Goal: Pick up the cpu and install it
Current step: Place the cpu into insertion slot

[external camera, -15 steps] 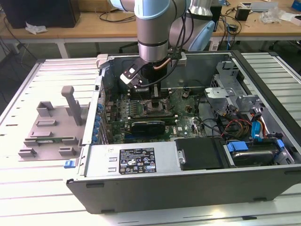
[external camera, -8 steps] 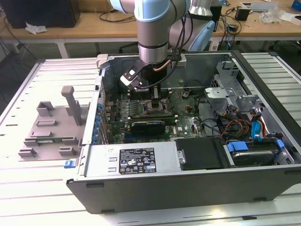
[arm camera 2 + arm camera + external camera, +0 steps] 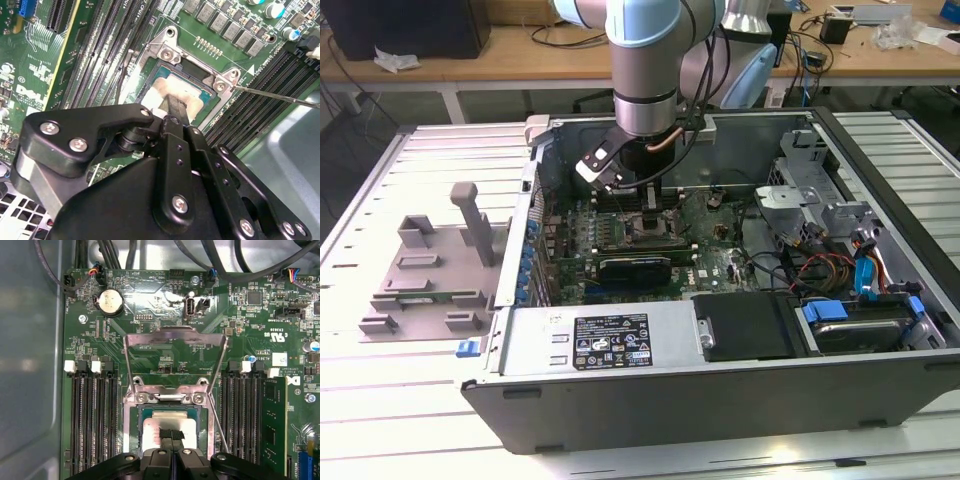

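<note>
Cpu: lies flat in the socket, below the raised bracket, on the board inside the case.
Gripper: jaws closed together, tips resting on the cpu's silver top, nothing pinched between them.
Handling: probably light, stiff and slick-topped; underside contacts likely fragile.
Hold: best by opposite edges, kept level.

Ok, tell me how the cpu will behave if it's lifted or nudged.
The cpu looks like a thin flat plate with a metal top, so probably stiff and light. That smooth top may be slippery under the hand. Lying flat inside the socket frame, it should neither roll nor tip.
</note>
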